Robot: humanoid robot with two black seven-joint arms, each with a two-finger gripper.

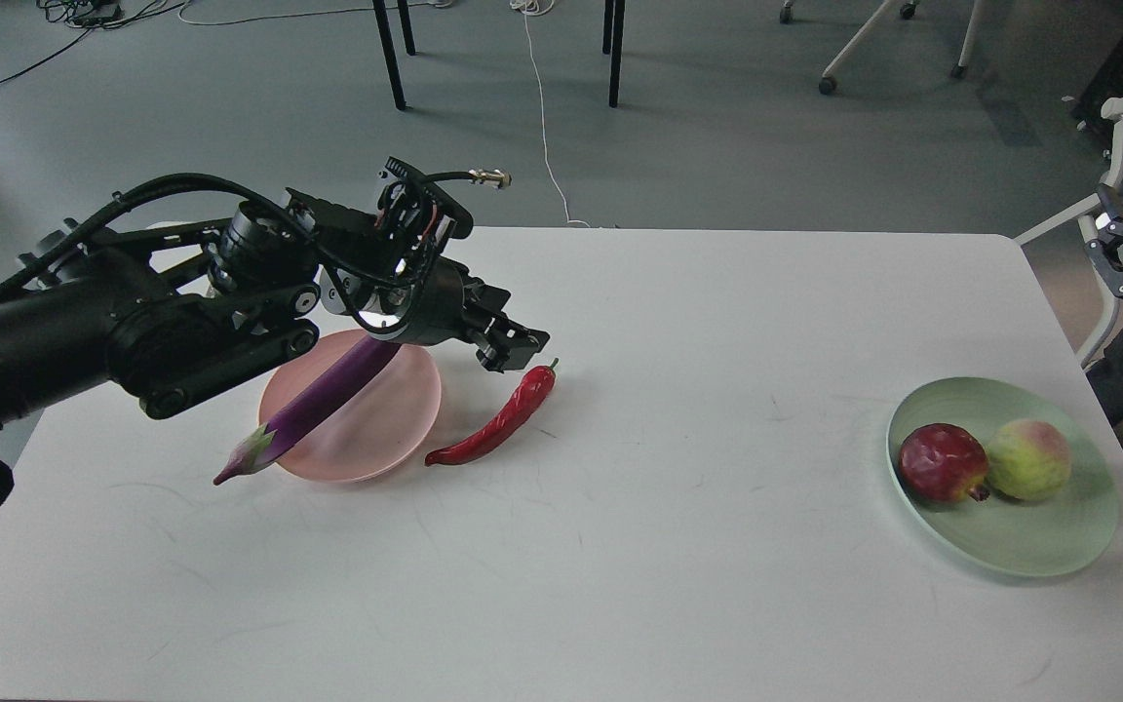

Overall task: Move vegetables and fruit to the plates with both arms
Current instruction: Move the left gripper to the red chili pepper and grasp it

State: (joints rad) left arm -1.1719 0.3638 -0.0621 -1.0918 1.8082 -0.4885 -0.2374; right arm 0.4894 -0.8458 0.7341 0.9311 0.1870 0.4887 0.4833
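I saw a white table with faint scuff marks across its top. Beyond its far edge lay grey floor, where a thin white cord ran toward the table's far edge. Two dark furniture legs stood there, and a wheeled white chair base sat toward the far right corner.
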